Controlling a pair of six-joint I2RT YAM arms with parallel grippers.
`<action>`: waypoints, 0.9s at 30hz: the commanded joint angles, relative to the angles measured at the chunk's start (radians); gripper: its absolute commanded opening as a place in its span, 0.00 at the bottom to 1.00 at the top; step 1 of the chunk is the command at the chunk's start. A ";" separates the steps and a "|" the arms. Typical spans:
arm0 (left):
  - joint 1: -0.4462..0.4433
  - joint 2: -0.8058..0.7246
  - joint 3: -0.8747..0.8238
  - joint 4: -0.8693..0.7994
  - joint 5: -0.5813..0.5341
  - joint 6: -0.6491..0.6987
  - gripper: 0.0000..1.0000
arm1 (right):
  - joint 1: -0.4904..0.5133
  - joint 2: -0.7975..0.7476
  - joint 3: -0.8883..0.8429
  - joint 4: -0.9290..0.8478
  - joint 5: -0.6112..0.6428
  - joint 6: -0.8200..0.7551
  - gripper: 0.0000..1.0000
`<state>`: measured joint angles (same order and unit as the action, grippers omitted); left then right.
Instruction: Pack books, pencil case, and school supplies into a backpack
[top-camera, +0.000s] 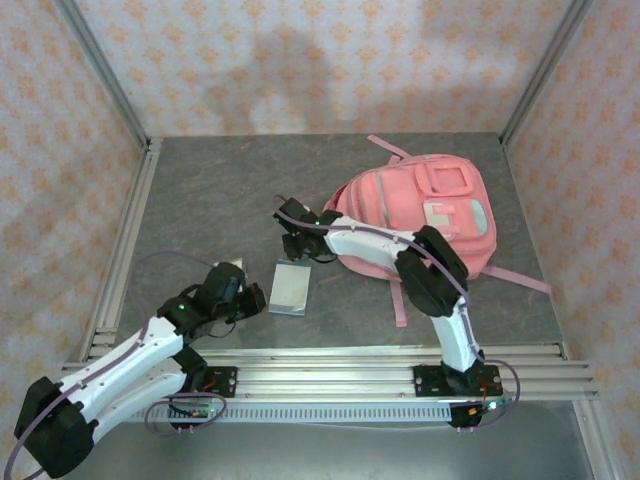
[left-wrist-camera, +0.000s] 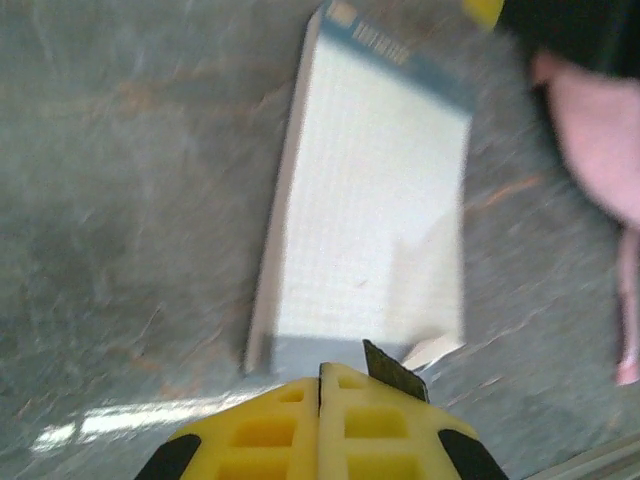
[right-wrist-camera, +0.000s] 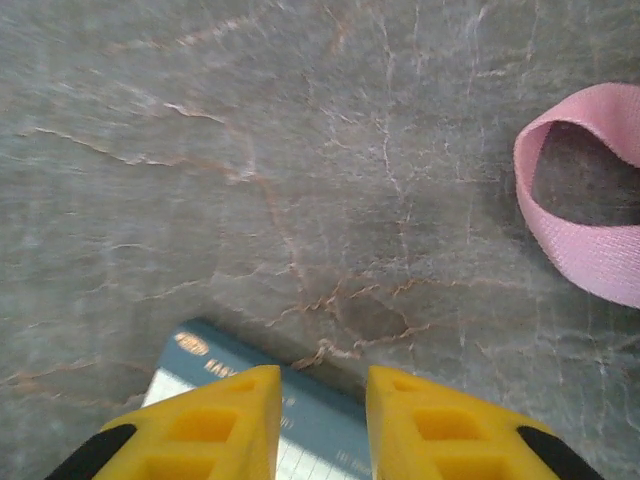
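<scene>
Your left end effector (top-camera: 252, 298) (left-wrist-camera: 320, 388) is clenched: in the left wrist view the yellow fingers (left-wrist-camera: 385, 425) meet along one seam. A thin dark flap stands just beside their tips; you cannot tell whether it is pinched. The gridded pad (top-camera: 288, 288) (left-wrist-camera: 370, 220) lies flat on the grey surface (top-camera: 200, 200), its near edge just beyond those fingertips.

Your right end effector (top-camera: 297, 248) (right-wrist-camera: 322, 385) is released, fingers apart. It hangs over the pad's far end, and the blue header band (right-wrist-camera: 215, 365) shows in the gap.

The pink backpack (top-camera: 420, 215) lies to the right of the pad, apart from it. A pink strap loop (right-wrist-camera: 590, 200) rests on the surface near the right end effector.
</scene>
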<state>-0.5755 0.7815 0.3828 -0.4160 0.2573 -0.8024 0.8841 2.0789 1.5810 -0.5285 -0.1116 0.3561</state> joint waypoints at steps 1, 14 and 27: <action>-0.020 0.029 -0.013 0.001 0.072 0.068 0.00 | 0.001 0.080 0.087 -0.082 -0.058 -0.035 0.30; -0.038 0.273 -0.015 0.122 0.071 0.049 0.00 | -0.003 0.080 0.005 -0.064 -0.040 -0.017 0.36; -0.031 0.003 0.051 -0.163 -0.164 0.027 0.00 | -0.009 -0.099 -0.274 0.026 0.071 0.120 0.41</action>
<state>-0.6086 0.8257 0.4061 -0.4835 0.1856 -0.7612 0.8780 2.0270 1.3865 -0.4633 -0.0853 0.4168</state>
